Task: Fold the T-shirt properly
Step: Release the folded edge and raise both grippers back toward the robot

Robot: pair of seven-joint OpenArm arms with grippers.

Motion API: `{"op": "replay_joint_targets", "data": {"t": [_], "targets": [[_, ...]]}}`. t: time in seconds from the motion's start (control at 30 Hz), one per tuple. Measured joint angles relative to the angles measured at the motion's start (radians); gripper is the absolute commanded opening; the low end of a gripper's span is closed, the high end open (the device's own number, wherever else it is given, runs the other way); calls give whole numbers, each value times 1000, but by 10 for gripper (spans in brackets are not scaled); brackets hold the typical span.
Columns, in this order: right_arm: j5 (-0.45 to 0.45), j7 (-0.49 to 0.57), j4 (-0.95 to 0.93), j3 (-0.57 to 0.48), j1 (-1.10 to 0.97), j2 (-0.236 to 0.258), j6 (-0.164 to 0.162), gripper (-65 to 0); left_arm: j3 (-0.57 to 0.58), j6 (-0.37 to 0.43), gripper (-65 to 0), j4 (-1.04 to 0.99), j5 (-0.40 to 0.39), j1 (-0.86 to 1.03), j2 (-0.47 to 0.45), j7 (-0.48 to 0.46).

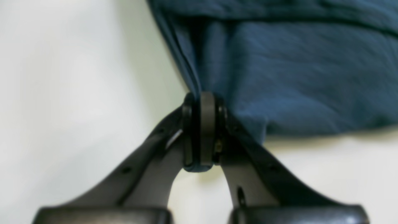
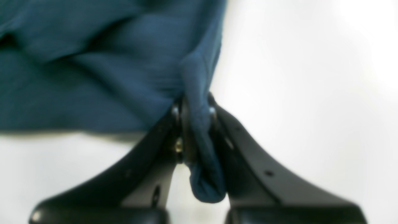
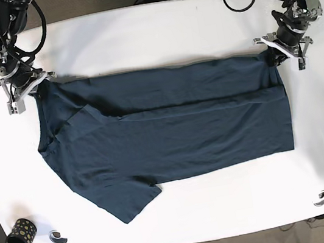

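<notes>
The dark blue T-shirt (image 3: pixel 163 127), soft creased knit, lies spread mid-table with its far strip folded over, its 2 o'clock corner pinched in the left gripper (image 1: pixel 200 130), its 10 o'clock corner clamped in the right gripper (image 2: pixel 194 130), on the smooth white table (image 3: pixel 154 33).

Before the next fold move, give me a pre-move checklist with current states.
1. Left claw shut on the dark blue cotton T-shirt: ok.
2. Right claw shut on the T-shirt, cloth bunched between its fingers: ok.
3. Far edge stretched straight between both claws: ok.
4. Near sleeve folded in: not ok, it lies spread out.
5. White table bare along the fold path: ok.
6. How many cloth layers each claw holds: cannot tell.
</notes>
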Motion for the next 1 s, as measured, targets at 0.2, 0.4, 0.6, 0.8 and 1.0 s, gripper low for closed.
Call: {"op": "replay_joint_targets", "data": {"t": [0.2,0.4,0.6,0.8,1.0], "targets": [[-2,-1,90,2,-114,-8,0,-650,-55,4,-650,56,4,95,-16,3],[-3,-8,163,31,-198,-60,0,-650,-103,4,-650,80,5,187,-37,3],[-3,-4,193,37,-262,-72,1,-650,-162,-74,-650,111,5,252,-35,4],[-2,-2,206,37,-304,-106,3,-650,-198,-85,-650,128,5,290,-35,11],[-1,-1,207,39,-347,-104,3,-650,-258,-122,-650,148,5,291,-35,87]]}}
